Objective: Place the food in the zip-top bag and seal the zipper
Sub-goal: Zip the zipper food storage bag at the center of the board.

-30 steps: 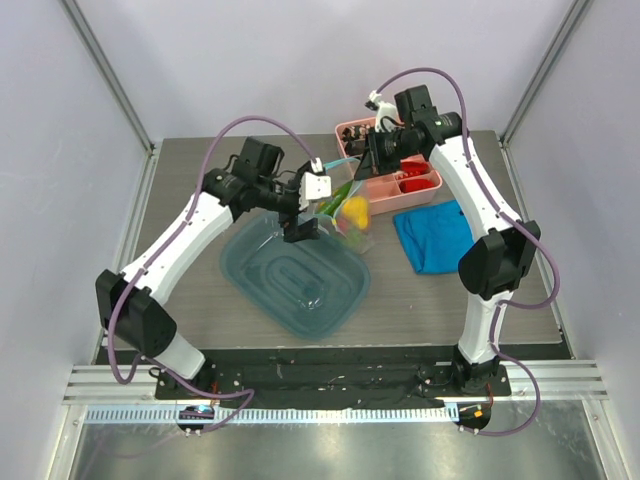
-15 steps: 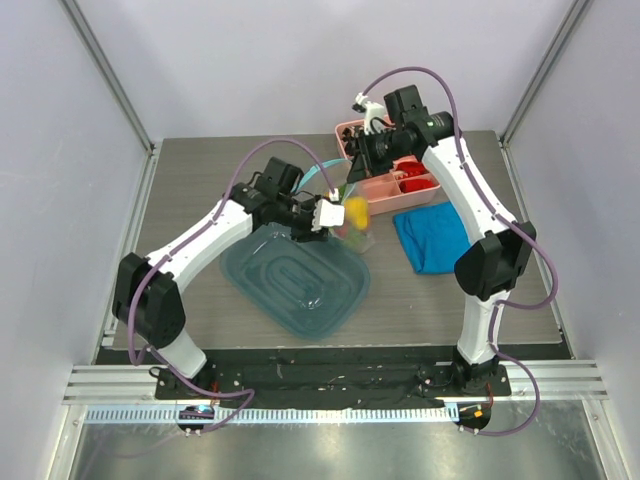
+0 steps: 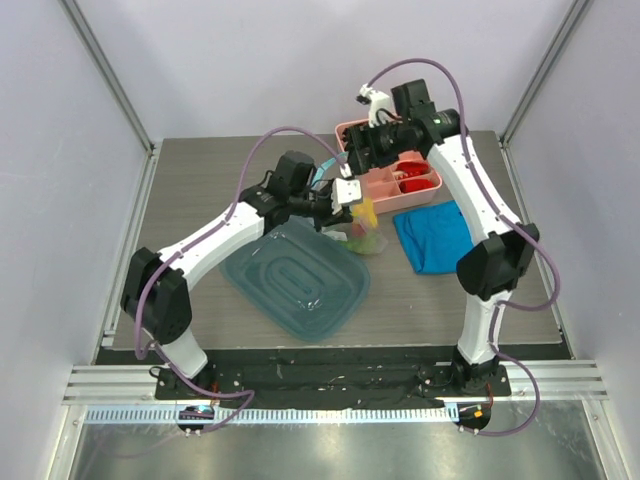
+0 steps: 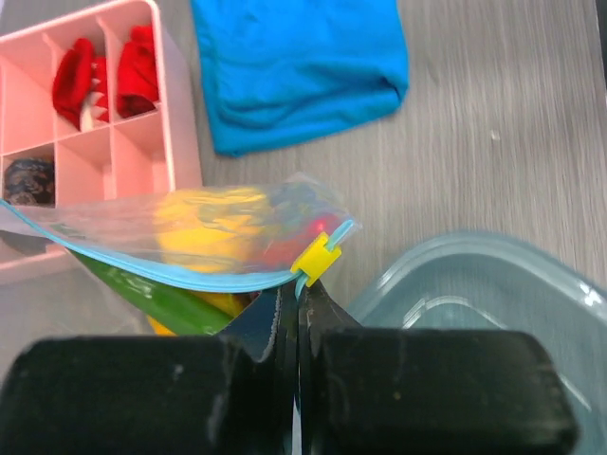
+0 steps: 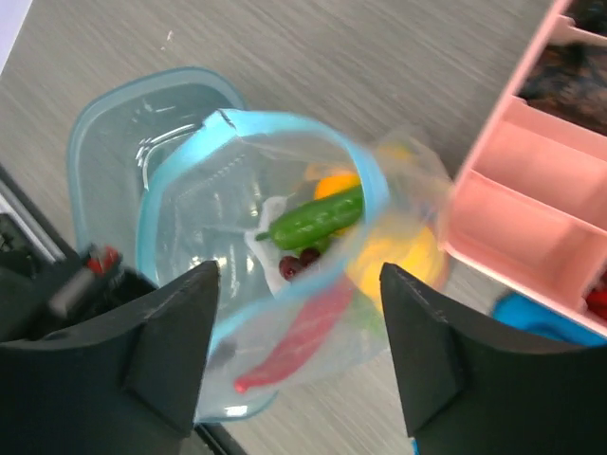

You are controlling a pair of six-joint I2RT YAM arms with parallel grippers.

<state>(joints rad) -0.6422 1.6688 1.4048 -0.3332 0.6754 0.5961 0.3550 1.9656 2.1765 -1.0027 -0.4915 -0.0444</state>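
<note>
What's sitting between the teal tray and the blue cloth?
The zip-top bag with food inside is between teal tray and blue cloth, clear in the top view.

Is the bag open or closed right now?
Open. From the right wrist, the bag's blue zipper strip curves in a wide loop, and the cucumber shows through the gap.

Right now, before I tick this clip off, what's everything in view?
tray: one, teal, table centre
divided box: one, pink, far right; red items, dark item inside
cloth: one, blue, beside box
zip-top bag: one, clear, blue-edged, mouth open, between tray and box
slider: one, yellow, bag's mouth end
food: several pieces inside bag; green cucumber, red chili, dark cherries, yellow fruit
left gripper: shut on bag's mouth edge
right gripper: open, aimed at bag's mouth
</note>
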